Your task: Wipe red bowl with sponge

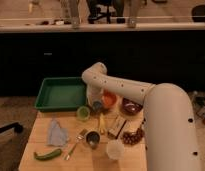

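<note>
The red bowl [111, 99], shallow and orange-red, sits at the back of the wooden table [41, 142], just right of the green tray. My white arm reaches in from the lower right, bends at its elbow [94, 75], and comes down at the bowl's left rim. The gripper [98, 104] hangs there, shut. A small bluish block, the sponge [97, 106], shows at its tip and touches or nearly touches the bowl's left edge. The arm hides the gripper's upper part.
A green tray [61, 93] lies back left. A small green cup [83, 113] stands beside the gripper and a maroon bowl [130, 105] right of the red one. In front are a light-blue cloth [57, 132], metal cup [92, 139], white cup [115, 149], grapes [133, 136] and a green vegetable [47, 155].
</note>
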